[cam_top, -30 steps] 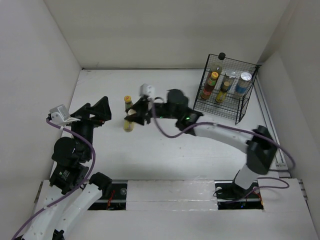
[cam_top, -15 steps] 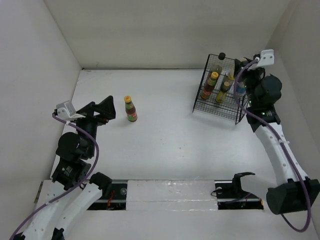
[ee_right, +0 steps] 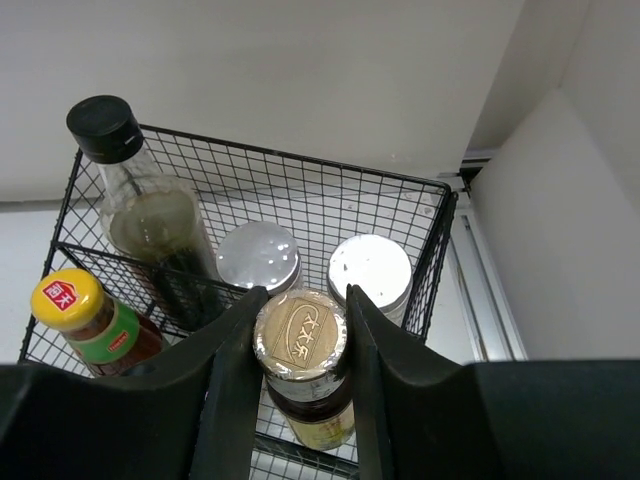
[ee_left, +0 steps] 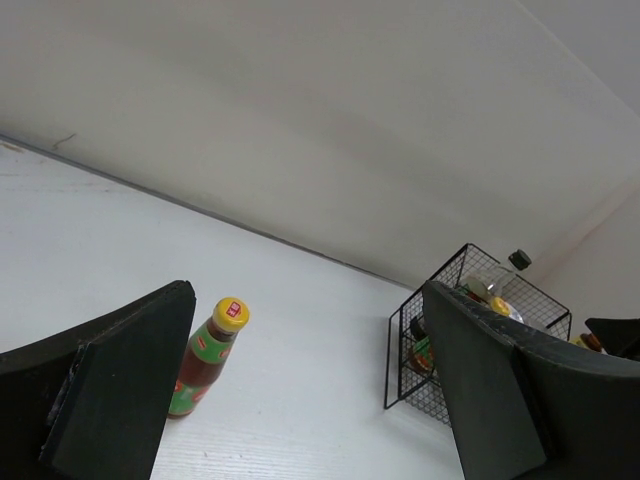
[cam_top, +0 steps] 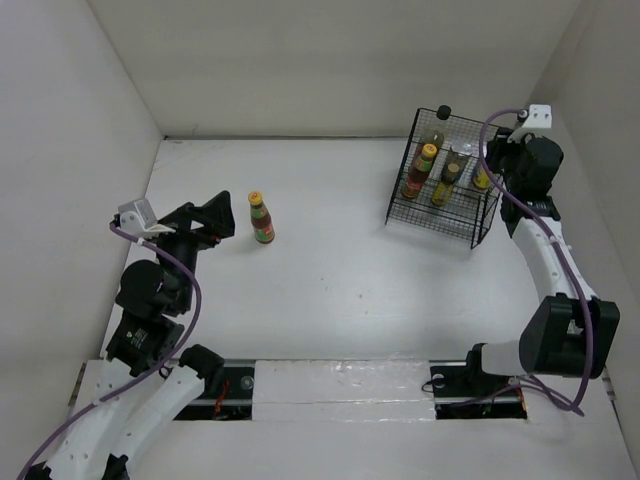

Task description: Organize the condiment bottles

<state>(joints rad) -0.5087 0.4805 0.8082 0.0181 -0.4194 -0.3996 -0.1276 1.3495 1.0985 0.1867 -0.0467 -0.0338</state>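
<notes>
My right gripper (ee_right: 300, 310) is closed on the gold-lidded jar (ee_right: 300, 345), one finger on each side, at the wire rack (cam_top: 445, 215) in the far right corner of the table (cam_top: 340, 290). The jar is just in front of the two silver-lidded shakers (ee_right: 259, 256), with the black-capped bottle (ee_right: 150, 215) and a yellow-capped bottle (ee_right: 85, 310) near it, and I cannot tell if it rests on the rack floor. My left gripper (ee_left: 310, 390) is wide open and holds nothing; the red-sauce bottle (ee_left: 205, 355) stands upright in the table's left half, nearer the far edge, just ahead of its fingers and apart from them.
</notes>
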